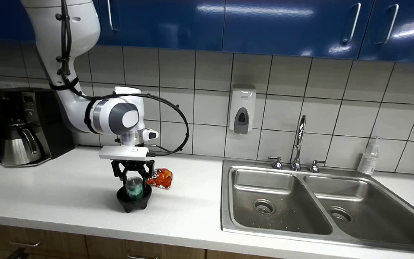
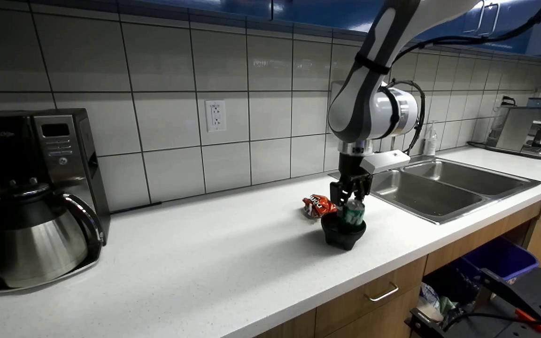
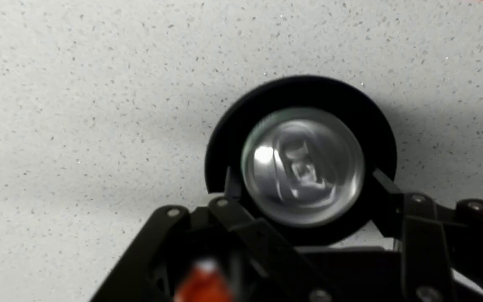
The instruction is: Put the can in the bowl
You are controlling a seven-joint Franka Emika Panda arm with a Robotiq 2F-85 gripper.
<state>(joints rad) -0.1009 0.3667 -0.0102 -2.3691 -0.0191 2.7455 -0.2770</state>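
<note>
The green can (image 1: 134, 191) stands roughly upright inside the black bowl (image 1: 132, 205), its upper part above the rim. In an exterior view the can (image 2: 354, 214) sits in the bowl (image 2: 343, 238) on the white counter. In the wrist view the silvery can top (image 3: 303, 167) faces the camera, with the bowl's dark rim (image 3: 304, 90) all around it. My gripper (image 3: 304, 180) has one finger on each side of the can, with a small gap showing at both sides. It is open around the can. The can's base is hidden inside the bowl.
A red-orange snack packet (image 1: 162, 178) lies just behind the bowl; it also shows in an exterior view (image 2: 317, 205). A steel double sink (image 1: 279, 201) is set in the counter. A coffee maker (image 2: 59, 155) with a steel pot stands at the counter's other end.
</note>
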